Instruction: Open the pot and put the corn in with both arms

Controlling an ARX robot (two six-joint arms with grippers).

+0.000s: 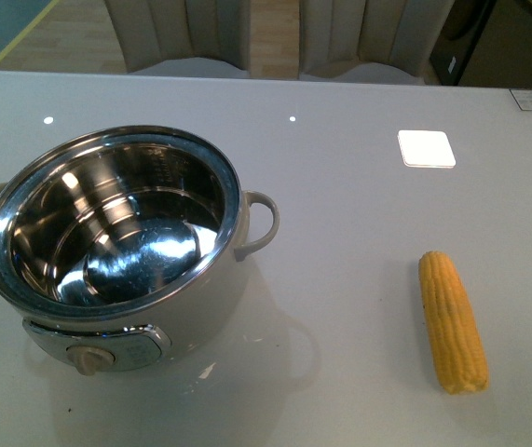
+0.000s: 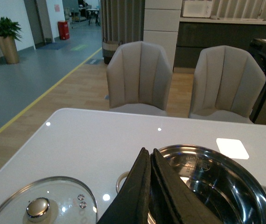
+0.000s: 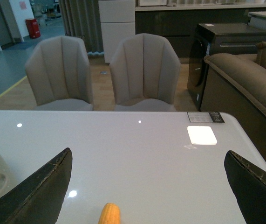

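"So, where does everything stand right now?"

"Well, the large round cream-white electric pot [image 1: 236, 200] sits uncovered on the robot's left half of the glossy white tabletop [image 1: 340, 186], with its knob panel [image 1: 98, 352] facing the robot. You can look straight down into the shiny steel inside, and I see nothing in it but reflections."

"And its cover?"

"The round glass lid [image 2: 42, 205] lies flat on the tabletop just beside the pot, metal knob up. I can't tell whether it touches the nearest loop handle."

"What about the food?"

"The husked yellow corn cob [image 1: 452, 321] lies on the tabletop over on the robot's right, well apart from the pot. It runs roughly front to back, narrower end pointing away from the robot, and nothing touches it."

"Are the arms doing anything?"

"Neither shows from the front. On its own camera, the left hand [image 2: 148, 154] has its two dark fingers pressed together with nothing between them, held level well above the tabletop, short of the pot. The right hand [image 3: 147, 152] is spread wide, holding nothing, and the tip of the cob shows low between its two fingers."

"Anything else about?"

"A bright square patch of light [image 1: 426, 148] lies on the tabletop beyond the cob, and two beige padded chairs [image 2: 139, 77] stand at the far edge."
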